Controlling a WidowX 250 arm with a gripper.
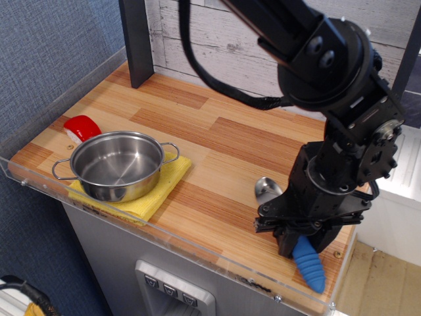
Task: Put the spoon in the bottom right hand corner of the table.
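At the far left of the table (217,141), a red object (81,126) lies near the clear rim, partly hidden behind the steel pot (117,164). The pot stands on a yellow cloth (151,192) close to the front edge, one wire handle pointing left and one pointing back and right. Behind these, a dark post (137,41) rises from the back left of the planks.

The middle of the table is bare striped wood.

Further right comes my arm, dropping from the top of the view to the front right corner. My hand (297,238) is clenched on the spoon (309,262), gripping it around the upper part of the blue ribbed handle. The silver bowl (266,189) sticks out to the left and back of my hand, low over the wood; I cannot tell whether it touches. The blue handle runs down and to the right, its tip reaching almost to the acrylic rim at the front right corner. Whether the tip rests on the table I cannot tell.
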